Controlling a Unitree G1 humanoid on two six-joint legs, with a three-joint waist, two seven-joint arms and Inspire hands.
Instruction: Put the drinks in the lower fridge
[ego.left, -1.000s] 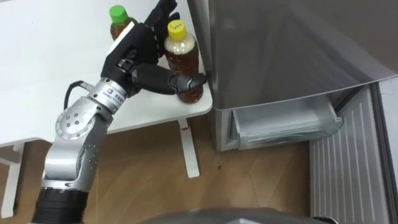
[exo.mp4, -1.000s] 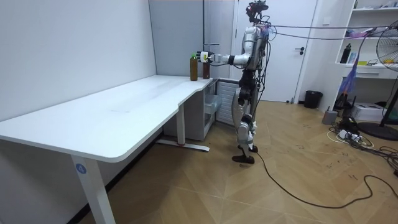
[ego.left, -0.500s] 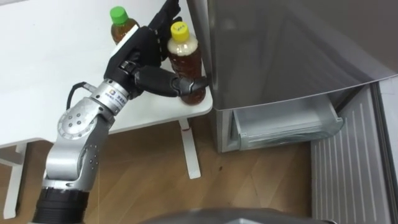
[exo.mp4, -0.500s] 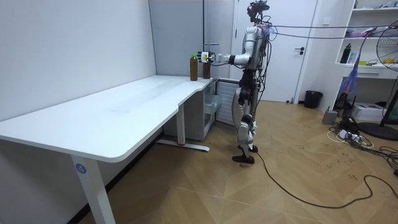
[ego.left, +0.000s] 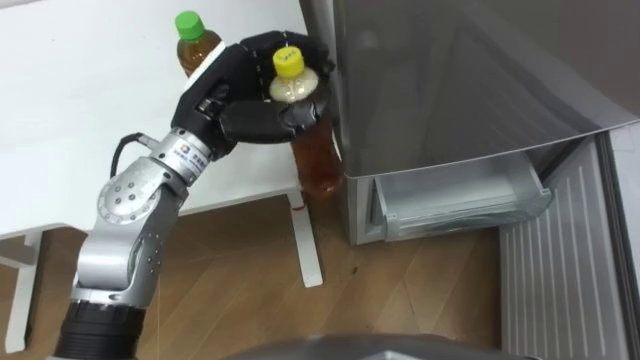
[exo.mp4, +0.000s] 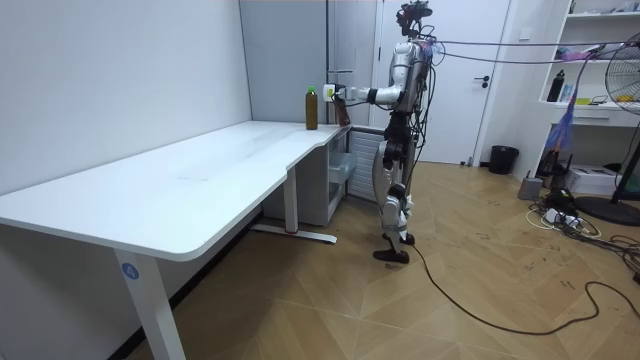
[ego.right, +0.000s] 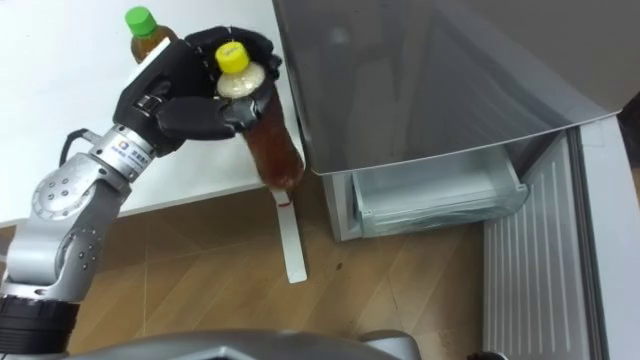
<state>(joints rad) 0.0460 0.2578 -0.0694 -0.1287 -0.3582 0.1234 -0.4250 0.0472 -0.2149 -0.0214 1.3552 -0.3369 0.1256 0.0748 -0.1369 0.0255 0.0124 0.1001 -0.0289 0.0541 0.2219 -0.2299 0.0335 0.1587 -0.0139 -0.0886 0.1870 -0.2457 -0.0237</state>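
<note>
- Gripping the yellow-capped bottle (ego.left: 315, 155) at its shoulder, my left hand (ego.left: 225, 95) curls fingers and thumb round it.
- I see it hanging past the table (ego.left: 70, 120) edge, beside the fridge (ego.left: 450, 70) at 3 o'clock.
- Green-capped bottle (ego.left: 192, 35) at 11 o'clock; open drawer (ego.left: 460, 200) at 4 o'clock.

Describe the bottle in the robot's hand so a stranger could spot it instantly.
Find the white desk beside the grey fridge. At the desk corner nearest the fridge, the left hand is curled round a clear plastic bottle of brown drink. Its yellow cap sets it apart from the green-capped bottle standing on the desk.
</note>
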